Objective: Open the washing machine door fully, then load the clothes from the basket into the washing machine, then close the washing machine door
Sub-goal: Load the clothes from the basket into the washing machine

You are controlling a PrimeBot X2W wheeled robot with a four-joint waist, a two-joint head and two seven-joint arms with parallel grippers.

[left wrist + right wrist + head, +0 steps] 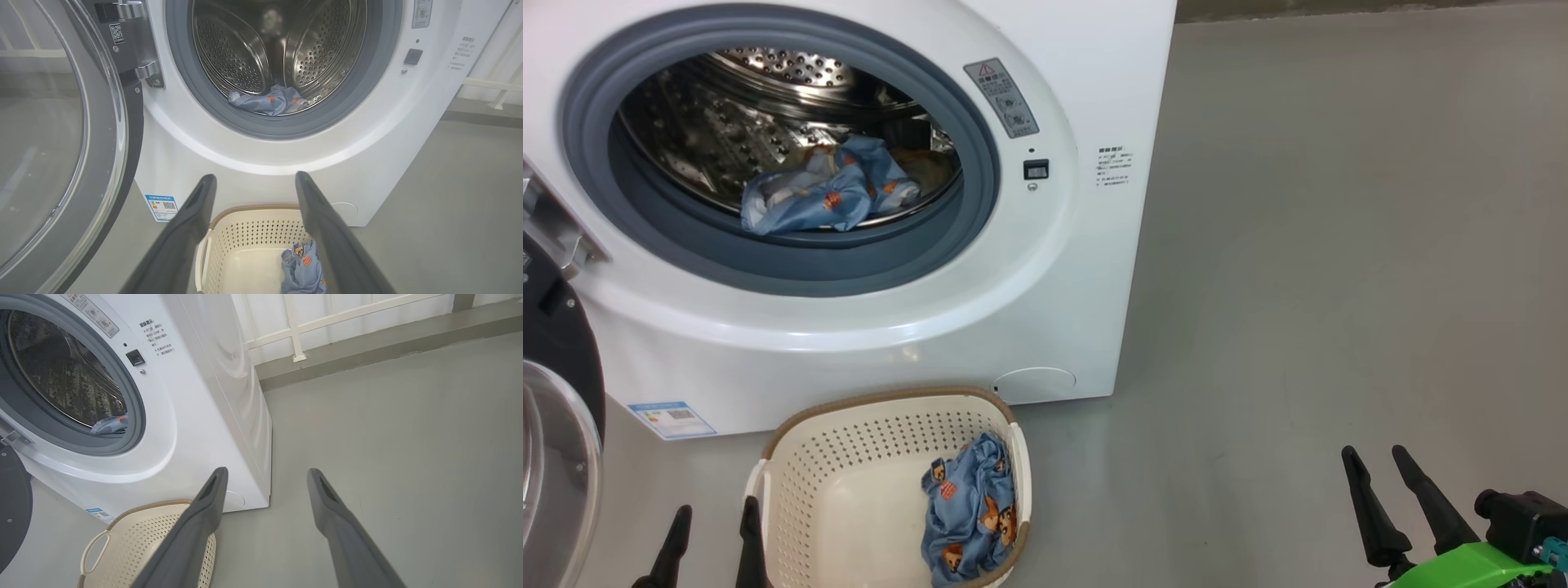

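Just beside the wide-open, empty left hand (716, 513), basket (849, 406) holding blue clothes (970, 510), right hand (1374, 454) well apart, likewise open, empty

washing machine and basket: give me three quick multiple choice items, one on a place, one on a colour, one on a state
1. Where does the basket stand?
A) on the floor in front of the washing machine
B) on top of it
C) on a shelf

2. What colour is the garment lying in the basket?
A) red
B) blue with orange prints
C) plain white

3. How is the door?
A) shut
B) swung open
C) taken off

Answers:
1 A, it sits on the floor below the round opening.
2 B, the fabric is blue with orange bears.
3 B, the door hangs aside on its hinge.
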